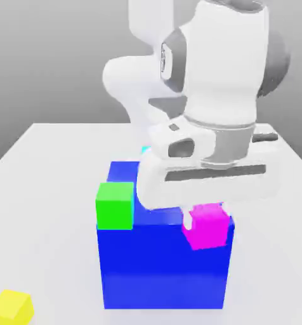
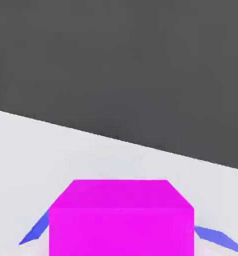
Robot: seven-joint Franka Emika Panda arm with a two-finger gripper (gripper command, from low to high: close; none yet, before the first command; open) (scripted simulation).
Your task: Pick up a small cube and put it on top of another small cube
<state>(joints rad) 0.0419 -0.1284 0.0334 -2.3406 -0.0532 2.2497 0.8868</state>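
1. Pincer: clenched on the small magenta cube. One white fingertip shows against the cube's face on the exterior view's left side. In the hand view the magenta cube sits directly ahead of the camera, consistent with a grasp between the fingers.

2. Location of the task's thing: the magenta cube is held at the upper edge of the big blue cube, near its corner on the exterior view's right. Whether it rests on the blue top or is just clear of it cannot be told.

3. Reason for the hold: judged from the task, the cube is gripped for carrying to another small cube, where it must be set down flat on top.

4. Surroundings: a green cube sits on the blue cube's top at the exterior view's left, apart from the pincer. A small yellow cube lies on the white counter, well apart, toward the lower left of the exterior view. A sliver of cyan shows behind the arm; its form cannot be told.

5. Obstruction: the green cube lies toward the yellow cube's side; a lift before sideways travel appears advisable.
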